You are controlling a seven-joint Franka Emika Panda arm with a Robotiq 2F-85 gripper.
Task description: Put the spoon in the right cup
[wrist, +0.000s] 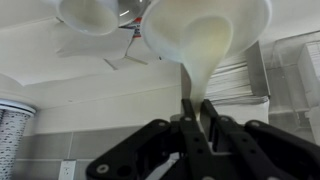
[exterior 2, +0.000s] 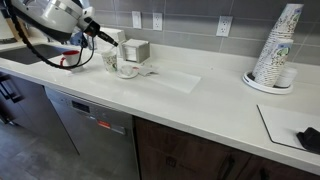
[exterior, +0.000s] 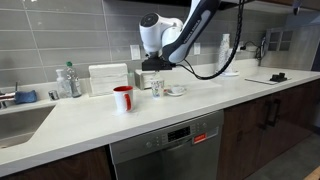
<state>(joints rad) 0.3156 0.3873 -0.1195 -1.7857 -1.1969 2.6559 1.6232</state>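
My gripper point(wrist: 197, 112) is shut on the handle of a white spoon point(wrist: 205, 35), whose bowl points away from the wrist camera. In an exterior view the gripper point(exterior: 152, 66) hangs just above the whitish right cup point(exterior: 157, 88), which stands upright on the counter beside the red cup point(exterior: 122, 98). The whitish cup also shows in the other exterior view point(exterior 2: 110, 62), below the gripper point(exterior 2: 101, 39). In the wrist view a round white rim point(wrist: 90, 12) shows past the spoon bowl, probably a cup. The spoon is too small to make out in the exterior views.
A small white dish point(exterior: 176, 91) lies next to the whitish cup. A white napkin box point(exterior: 108, 78) and a bottle point(exterior: 68, 80) stand by the wall, near the sink point(exterior: 20, 120). A stack of paper cups point(exterior 2: 275, 50) stands further along the counter.
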